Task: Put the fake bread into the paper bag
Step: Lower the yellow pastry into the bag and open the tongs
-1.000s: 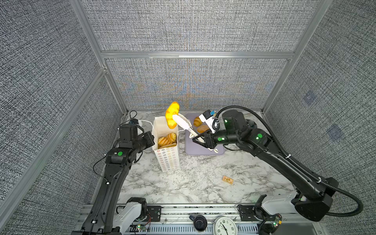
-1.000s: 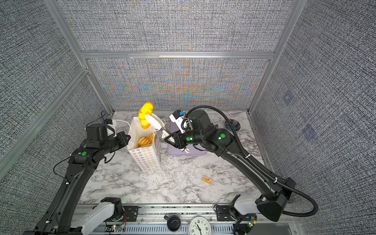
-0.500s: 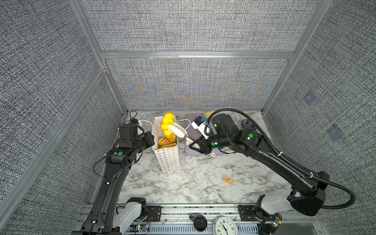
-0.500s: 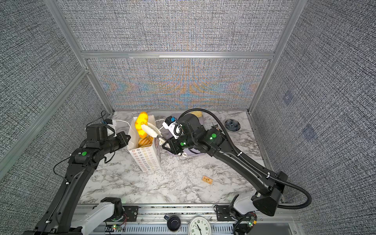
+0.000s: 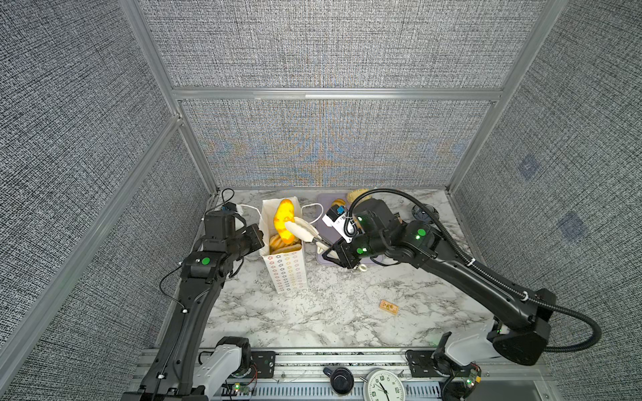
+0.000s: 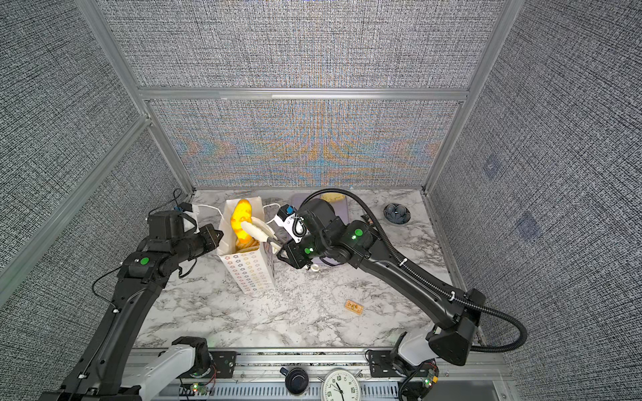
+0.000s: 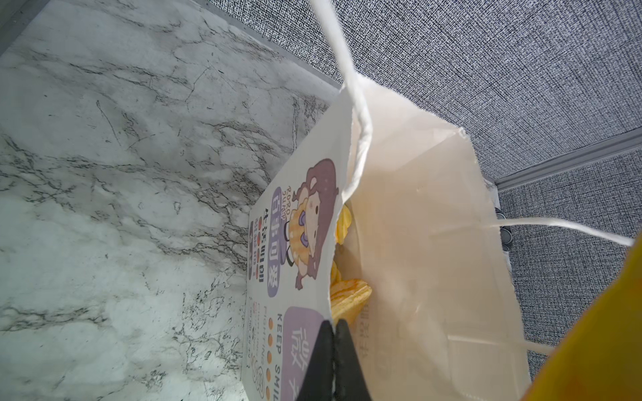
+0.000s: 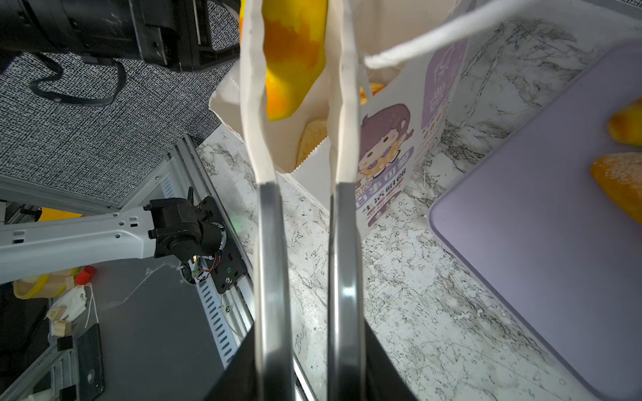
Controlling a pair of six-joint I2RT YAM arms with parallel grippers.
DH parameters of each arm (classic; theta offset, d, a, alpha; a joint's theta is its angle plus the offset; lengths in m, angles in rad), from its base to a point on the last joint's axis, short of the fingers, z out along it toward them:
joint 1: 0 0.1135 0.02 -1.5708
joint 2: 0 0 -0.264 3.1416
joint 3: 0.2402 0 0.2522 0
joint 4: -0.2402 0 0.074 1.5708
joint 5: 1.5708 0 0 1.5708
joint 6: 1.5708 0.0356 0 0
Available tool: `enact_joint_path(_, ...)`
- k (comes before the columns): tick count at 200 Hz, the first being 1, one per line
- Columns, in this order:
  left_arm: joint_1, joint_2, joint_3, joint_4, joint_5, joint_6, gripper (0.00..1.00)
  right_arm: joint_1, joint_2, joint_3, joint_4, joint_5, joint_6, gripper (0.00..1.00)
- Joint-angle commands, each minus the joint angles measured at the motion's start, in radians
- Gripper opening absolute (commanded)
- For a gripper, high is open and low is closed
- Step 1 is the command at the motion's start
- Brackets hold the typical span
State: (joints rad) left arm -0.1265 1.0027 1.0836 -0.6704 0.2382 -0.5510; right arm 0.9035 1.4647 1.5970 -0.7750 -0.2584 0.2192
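The fake bread loaf point(image 5: 283, 220) is judged to be light and probably hollow or foam-like. Its glossy skin may slip between smooth pads. A hold across the thick middle is favoured over the tapered ends, and a hard squeeze is not thought to be needed.

The loaf is gripped across its lower half by the white tips of the tongs point(image 8: 271, 243), whose metal arms are clamped in the right gripper point(image 5: 334, 253). It is held nearly upright over the open mouth of the paper bag point(image 5: 286, 274), with its lower end at or just inside the rim.

The bag is judged thin and easily buckled. Its side rim is pinched tight between the closed jaws of the left gripper point(image 7: 335, 333), so the mouth is held open. The bag is stood on the marble table point(image 5: 312, 319) about midway from front to back, left of centre. Ridged loaves point(image 5: 281, 244) are seen inside it.

The held loaf is bright yellow, shaded to orange along one flank, elongated and tapered. Other golden loaves point(image 8: 622, 184) are left on the lavender tray point(image 8: 521, 243), just beside the bag.
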Motion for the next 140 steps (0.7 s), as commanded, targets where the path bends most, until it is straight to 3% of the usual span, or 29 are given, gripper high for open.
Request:
enact_joint_path(1,0.001,0.002,0.006,0.015,0.009,0.003,0.02,0.004,-0.001,0.004,0.012,0.011,-0.015,0.37)
enact_joint_path(87,0.001,0.001,0.005,0.016,0.009,0.004,0.02,0.009,-0.006,0.001,0.015,0.028,-0.015,0.47)
enact_joint_path(140,0.001,0.0,-0.001,0.018,0.009,0.0,0.02,0.011,-0.01,0.0,0.021,0.034,-0.014,0.47)
